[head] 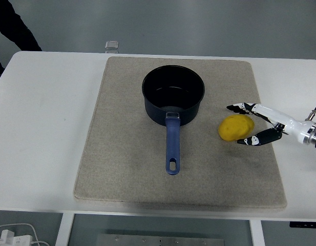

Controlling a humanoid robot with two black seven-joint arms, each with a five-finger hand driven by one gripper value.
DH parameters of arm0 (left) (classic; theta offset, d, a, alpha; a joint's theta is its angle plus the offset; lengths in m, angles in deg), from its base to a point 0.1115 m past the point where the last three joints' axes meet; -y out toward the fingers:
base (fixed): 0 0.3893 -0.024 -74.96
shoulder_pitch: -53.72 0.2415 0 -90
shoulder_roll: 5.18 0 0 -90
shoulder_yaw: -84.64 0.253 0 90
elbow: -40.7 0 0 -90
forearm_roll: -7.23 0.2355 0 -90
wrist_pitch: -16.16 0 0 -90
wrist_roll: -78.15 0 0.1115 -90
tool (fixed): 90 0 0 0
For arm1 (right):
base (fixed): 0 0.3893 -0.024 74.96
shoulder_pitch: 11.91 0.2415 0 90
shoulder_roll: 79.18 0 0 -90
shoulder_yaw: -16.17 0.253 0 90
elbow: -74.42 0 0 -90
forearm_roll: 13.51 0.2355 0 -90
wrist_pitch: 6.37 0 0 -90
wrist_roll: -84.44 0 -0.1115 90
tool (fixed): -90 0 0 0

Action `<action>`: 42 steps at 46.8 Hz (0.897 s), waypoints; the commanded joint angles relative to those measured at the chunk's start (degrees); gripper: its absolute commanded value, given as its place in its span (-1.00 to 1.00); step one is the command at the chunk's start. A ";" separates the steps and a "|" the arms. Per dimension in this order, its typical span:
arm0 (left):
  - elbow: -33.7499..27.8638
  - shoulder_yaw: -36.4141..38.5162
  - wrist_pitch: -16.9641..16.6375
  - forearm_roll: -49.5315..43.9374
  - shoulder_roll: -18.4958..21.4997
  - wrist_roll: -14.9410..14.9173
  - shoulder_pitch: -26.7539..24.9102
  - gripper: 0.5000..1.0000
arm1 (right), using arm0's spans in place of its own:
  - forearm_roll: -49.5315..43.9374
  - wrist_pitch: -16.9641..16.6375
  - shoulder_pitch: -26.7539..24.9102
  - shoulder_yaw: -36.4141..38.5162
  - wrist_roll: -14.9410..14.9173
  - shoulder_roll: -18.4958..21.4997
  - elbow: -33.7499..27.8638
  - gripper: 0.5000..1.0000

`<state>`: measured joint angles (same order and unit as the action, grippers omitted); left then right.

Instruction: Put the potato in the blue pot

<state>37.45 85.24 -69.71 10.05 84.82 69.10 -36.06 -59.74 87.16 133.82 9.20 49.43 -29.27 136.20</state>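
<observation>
A smooth, rounded yellow potato (235,128) lies on the coarse beige mat (122,169), just left of the right hand (260,124). Its black-tipped fingers (238,107) are spread on either side of the potato's right end and grasp nothing. Further left of the fingers stands the glossy blue pot (173,100), seen to be empty, its handle pointing toward the near edge of the white counter (45,128). Bare mat lies between potato and pot.

No text or label is legible anywhere (nothing readable at all).
</observation>
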 commanded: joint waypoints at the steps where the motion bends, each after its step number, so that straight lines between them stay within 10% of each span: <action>1: -0.01 -0.08 0.00 0.00 0.00 0.00 0.04 0.99 | 0.18 0.95 0.00 0.03 0.00 -0.08 0.00 0.08; 17: -0.01 -0.08 0.00 0.00 0.00 0.00 0.04 0.99 | 0.53 2.36 -0.35 0.03 0.00 0.01 0.00 -1.00; 42: -0.01 0.01 0.00 0.00 0.00 0.00 -0.05 0.99 | 1.14 2.10 0.53 0.82 0.00 -0.43 0.09 -1.00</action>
<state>37.45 85.25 -69.71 10.05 84.82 69.10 -36.11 -58.63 89.24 134.22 9.92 49.44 -29.50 136.26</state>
